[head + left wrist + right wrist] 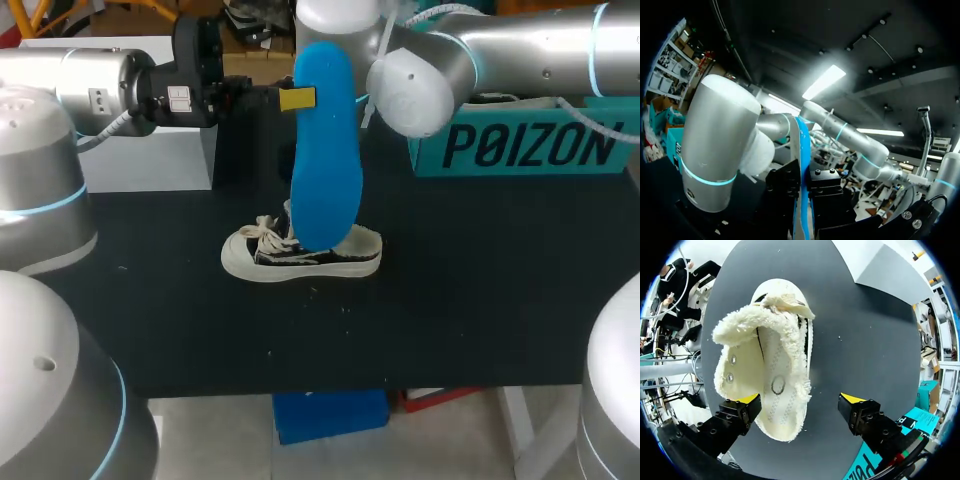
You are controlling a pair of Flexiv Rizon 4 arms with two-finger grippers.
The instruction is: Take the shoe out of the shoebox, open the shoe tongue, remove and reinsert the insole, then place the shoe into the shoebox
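Black counter [480, 300] with a shoe [300, 255] stood on its sole at the middle and a blue insole [325, 150] held upright over it.
A teal shoebox [530, 150] is set at the back right; only its side wall is seen, so its contents cannot be told. The insole is clamped by the left tool [297, 98] near its upper end, and is seen edge-on in the left wrist view. Only the right wrist view looks into the shoe, where fleece lining and a cream inner floor are shown, with the right tool [801, 399] spread wide above, nothing gripped.
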